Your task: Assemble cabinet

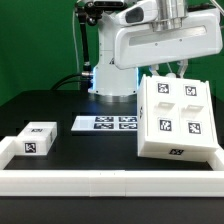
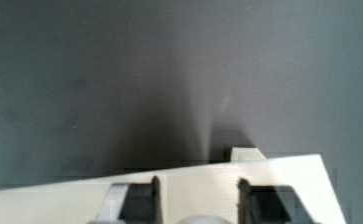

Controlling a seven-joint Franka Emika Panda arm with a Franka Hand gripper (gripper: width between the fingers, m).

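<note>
The cabinet (image 1: 178, 118) is a large white boxy body with several black-and-white tags on its broad face. It stands tilted at the exterior view's right, its lower edge resting by the white rail. My gripper (image 1: 178, 72) is at its upper edge, and the jaws appear shut on that edge. In the wrist view the gripper (image 2: 199, 185) has the white cabinet wall (image 2: 53, 205) between its dark fingers (image 2: 142, 205), above the black table. A small white tagged block (image 1: 38, 140) lies apart at the exterior view's left.
The marker board (image 1: 105, 124) lies flat on the black table at mid-left. A long low white rail (image 1: 100, 181) runs along the front and turns up at both ends. The arm's base (image 1: 112, 70) stands at the back.
</note>
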